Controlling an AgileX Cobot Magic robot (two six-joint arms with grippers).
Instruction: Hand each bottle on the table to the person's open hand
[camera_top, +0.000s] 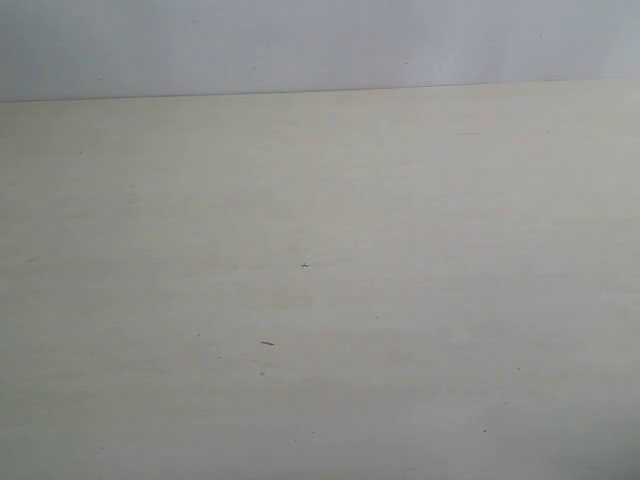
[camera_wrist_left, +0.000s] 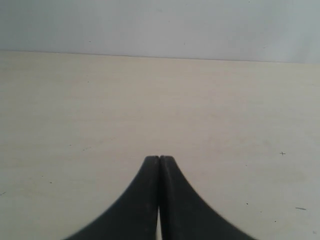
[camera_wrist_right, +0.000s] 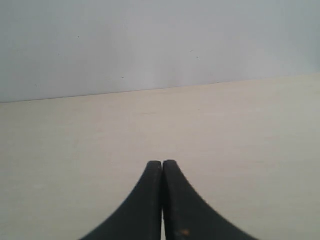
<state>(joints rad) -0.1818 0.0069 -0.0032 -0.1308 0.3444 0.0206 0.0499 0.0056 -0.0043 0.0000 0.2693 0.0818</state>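
No bottle shows in any view, and no hand either. The pale beige table (camera_top: 320, 300) fills the exterior view, bare apart from a few tiny dark specks; neither arm appears there. My left gripper (camera_wrist_left: 159, 158) is shut, its black fingertips pressed together with nothing between them, above bare tabletop (camera_wrist_left: 75, 125). My right gripper (camera_wrist_right: 162, 162) is likewise shut on nothing, over the same pale surface (camera_wrist_right: 240, 130).
The table's far edge (camera_top: 320, 92) meets a plain grey-white wall (camera_top: 320, 40). A small cross-shaped mark (camera_top: 304, 266) and a short dark fleck (camera_top: 267, 343) lie on the tabletop.
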